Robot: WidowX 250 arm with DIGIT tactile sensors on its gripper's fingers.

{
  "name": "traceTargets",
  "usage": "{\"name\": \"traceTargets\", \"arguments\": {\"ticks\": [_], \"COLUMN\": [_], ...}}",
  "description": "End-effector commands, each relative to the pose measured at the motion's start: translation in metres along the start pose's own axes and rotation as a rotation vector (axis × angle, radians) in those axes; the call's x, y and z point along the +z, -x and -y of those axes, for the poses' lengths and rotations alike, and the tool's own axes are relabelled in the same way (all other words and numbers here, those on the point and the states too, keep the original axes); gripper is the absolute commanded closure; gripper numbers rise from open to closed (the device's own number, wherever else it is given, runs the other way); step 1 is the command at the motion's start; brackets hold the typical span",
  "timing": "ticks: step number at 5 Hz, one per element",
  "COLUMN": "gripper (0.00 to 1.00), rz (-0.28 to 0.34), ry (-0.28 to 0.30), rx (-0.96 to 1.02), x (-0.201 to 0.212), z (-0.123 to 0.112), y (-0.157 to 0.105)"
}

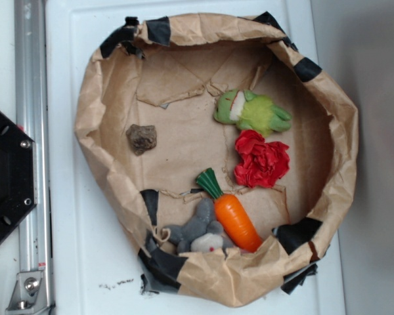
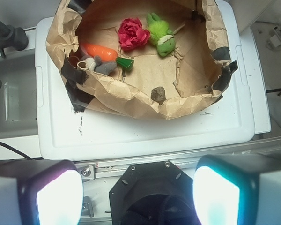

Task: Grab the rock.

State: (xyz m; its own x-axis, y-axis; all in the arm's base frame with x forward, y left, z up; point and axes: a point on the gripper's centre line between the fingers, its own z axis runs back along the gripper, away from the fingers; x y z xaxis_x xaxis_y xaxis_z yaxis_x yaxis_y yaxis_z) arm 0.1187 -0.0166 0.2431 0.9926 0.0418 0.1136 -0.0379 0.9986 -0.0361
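The rock lies alone on the floor of the brown paper basket, near its rim and well apart from the carrot and plush toys, so nothing blocks a grasp. The claw hangs high above the worktop, fingers spread apart and empty.

Brown-grey rock, orange carrot, red flower.

Brown paper nest on white lid — contains green plush, red flower, carrot toy touching grey plush animal.
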Motion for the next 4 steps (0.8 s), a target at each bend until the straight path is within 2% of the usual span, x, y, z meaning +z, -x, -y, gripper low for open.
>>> {"name": "traceTargets", "arguments": {"ticks": [1,2,3,4], "gripper": [0.00,0.00,0.00,0.00], "rz": [0.000,0.032,0.048,-0.011], "ry": [0.000,-0.051,0.061,0.036], "rx": [0.000,-0.013,-0.050,-0.079], "x": [0.000,-0.016,-0.059,-0.114], "z": [0.000,-0.018,-0.034,-0.040], "y": [0.000,-0.049,-0.096,-0.126]}}
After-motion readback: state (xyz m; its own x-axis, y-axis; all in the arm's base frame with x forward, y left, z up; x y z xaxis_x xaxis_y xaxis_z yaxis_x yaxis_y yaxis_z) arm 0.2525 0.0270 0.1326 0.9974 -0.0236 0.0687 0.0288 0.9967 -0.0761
